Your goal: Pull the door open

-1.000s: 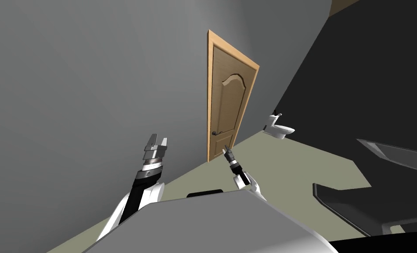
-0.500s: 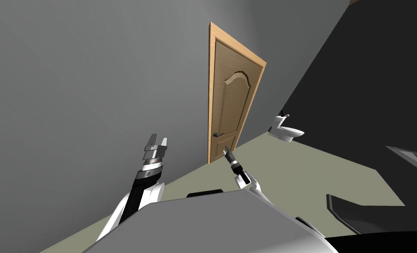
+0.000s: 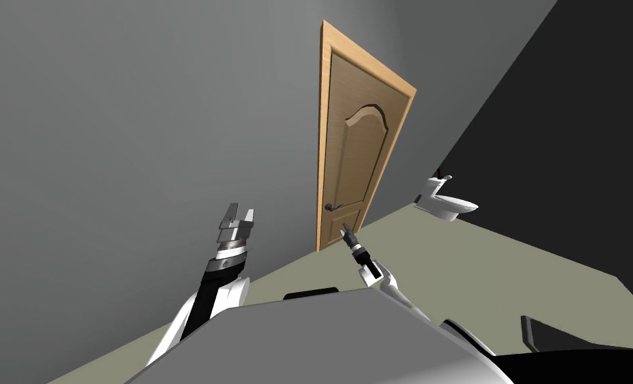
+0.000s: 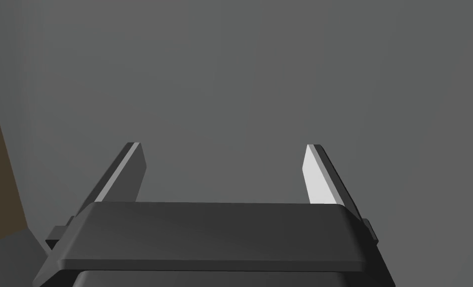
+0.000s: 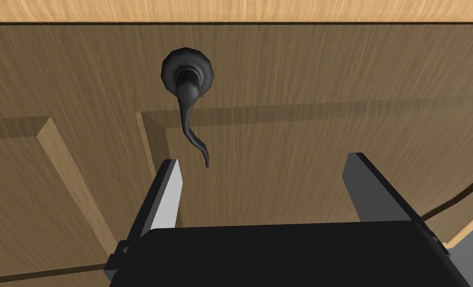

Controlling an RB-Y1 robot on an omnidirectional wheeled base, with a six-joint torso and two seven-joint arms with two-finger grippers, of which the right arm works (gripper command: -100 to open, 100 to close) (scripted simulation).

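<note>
Dark curved lever handle [image 3: 334, 207] on brown panelled wooden door [image 3: 352, 153], frame centre: just ahead of nearer right gripper [image 5: 263, 159], fingers spread, empty.

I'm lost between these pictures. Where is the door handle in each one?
Head view: the dark handle sits low on the door's left edge, just above the right gripper.
Right wrist view: the handle lies close ahead of the open right gripper, not yet grasped.
Left wrist view: the open left gripper points aside, left of the door.
Shared landmark: the brown door.
</note>
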